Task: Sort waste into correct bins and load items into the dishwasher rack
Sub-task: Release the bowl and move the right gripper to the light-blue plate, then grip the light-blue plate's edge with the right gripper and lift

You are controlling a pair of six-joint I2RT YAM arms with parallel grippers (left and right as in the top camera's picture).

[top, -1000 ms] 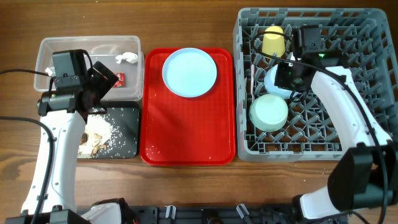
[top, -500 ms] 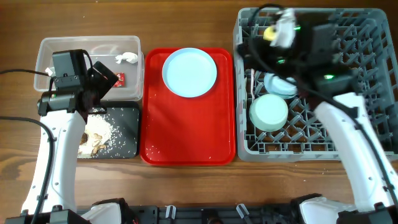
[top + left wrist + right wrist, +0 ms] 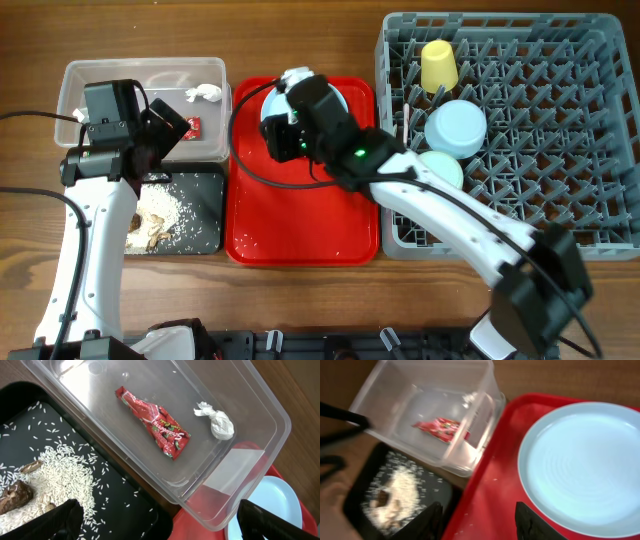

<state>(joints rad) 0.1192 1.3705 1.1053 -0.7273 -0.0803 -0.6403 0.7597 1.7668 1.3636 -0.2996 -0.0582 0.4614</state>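
Note:
The red snack wrapper (image 3: 154, 421) and the crumpled white tissue (image 3: 216, 422) lie in the clear tub (image 3: 100, 75). Rice scraps (image 3: 40, 467) lie on the black tray (image 3: 205, 240). My left gripper (image 3: 160, 525) is open and empty above the edge where the tub meets the black tray. My right gripper (image 3: 480, 520) is open and empty over the red tray (image 3: 300, 235), above the left part of the light-blue plate (image 3: 580, 465). The yellow cup (image 3: 438, 64), light-blue bowl (image 3: 456, 128) and pale-green bowl (image 3: 445, 172) sit in the grey rack (image 3: 580, 130). The arm partly hides the pale-green bowl.
The right arm stretches from the front right across the rack's front-left corner to the red tray. White utensil handles (image 3: 407, 110) stand at the rack's left side. The left arm runs along the table's left edge.
My right arm has swung left from over the rack to over the red tray and plate. The light-blue bowl now shows in the rack. The left arm has not moved.

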